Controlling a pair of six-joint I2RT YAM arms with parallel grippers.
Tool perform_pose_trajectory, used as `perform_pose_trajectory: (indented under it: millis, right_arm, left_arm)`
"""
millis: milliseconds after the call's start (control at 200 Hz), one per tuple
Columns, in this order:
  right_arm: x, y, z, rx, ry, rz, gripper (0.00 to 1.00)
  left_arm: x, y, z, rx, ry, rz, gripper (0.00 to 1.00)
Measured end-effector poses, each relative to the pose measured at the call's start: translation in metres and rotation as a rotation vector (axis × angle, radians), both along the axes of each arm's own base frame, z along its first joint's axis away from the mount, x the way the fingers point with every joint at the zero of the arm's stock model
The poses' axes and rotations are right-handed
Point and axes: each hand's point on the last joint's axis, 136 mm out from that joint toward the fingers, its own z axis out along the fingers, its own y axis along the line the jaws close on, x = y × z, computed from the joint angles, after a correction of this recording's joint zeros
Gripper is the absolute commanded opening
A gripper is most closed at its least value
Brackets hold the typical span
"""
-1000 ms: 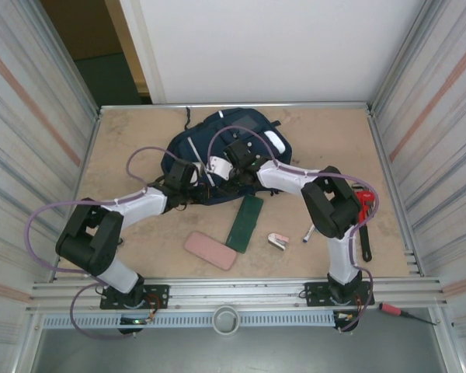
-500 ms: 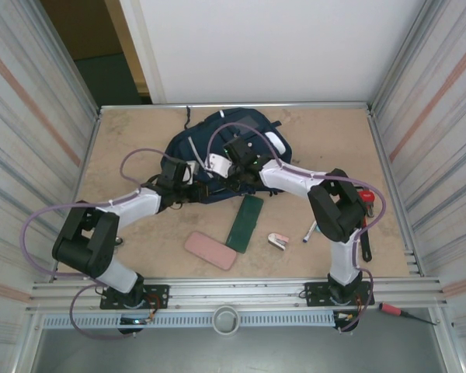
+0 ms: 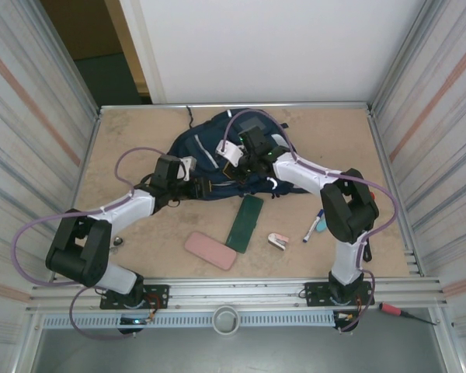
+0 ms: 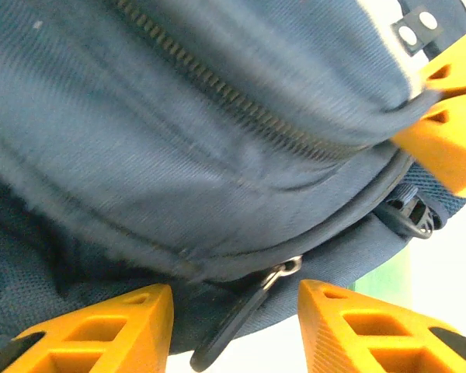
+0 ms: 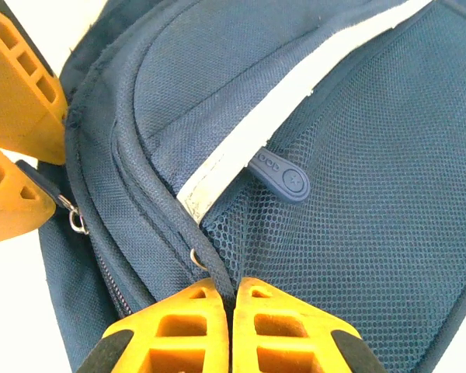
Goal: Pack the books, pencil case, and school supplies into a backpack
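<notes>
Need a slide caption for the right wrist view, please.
Right gripper, jaws closed on the backpack seam piping, near a dark zipper pull.

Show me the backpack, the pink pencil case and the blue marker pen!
backpack [image 3: 190,148]: top view, on its navy fabric at the left side.
pink pencil case [image 3: 210,250]: top view, on its middle.
marker pen [image 3: 313,227]: top view, on the middle of its barrel.

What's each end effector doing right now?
Left end effector: open, holding nothing, a zipper pull between its fingers.
Right end effector: closed, pinching the backpack seam.
</notes>
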Motion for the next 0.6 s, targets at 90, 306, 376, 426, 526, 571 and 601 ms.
perform_pose_trajectory:
  millis: [90, 306, 376, 426, 526, 571, 601]
  right_arm:
    - [0.000, -0.002, 0.004, 0.015, 0.010, -0.005, 0.00]
    - [-0.004, -0.002, 0.003, 0.017, 0.036, -0.009, 0.00]
    - [-0.004, -0.002, 0.004, 0.018, 0.039, -0.011, 0.00]
    - [-0.004, -0.002, 0.004, 0.017, 0.041, -0.012, 0.00]
    - [-0.004, -0.003, 0.004, 0.014, 0.045, -0.013, 0.00]
    - [-0.004, -0.004, 0.004, 0.012, 0.048, -0.015, 0.00]
    - [-0.003, -0.004, 0.005, 0.011, 0.050, -0.017, 0.00]
  left_arm:
    - [0.000, 0.001, -0.001, 0.014, -0.001, -0.007, 0.46]
    - [0.000, -0.001, -0.003, 0.030, -0.002, -0.041, 0.47]
    - [0.000, -0.002, -0.002, 0.036, -0.010, -0.054, 0.46]
    - [0.000, -0.003, -0.003, 0.042, -0.012, -0.065, 0.45]
    - [0.001, -0.006, -0.006, 0.055, -0.015, -0.087, 0.40]
    - [0.001, -0.008, -0.008, 0.061, -0.014, -0.097, 0.40]
    - [0.001, -0.009, -0.008, 0.065, -0.016, -0.106, 0.39]
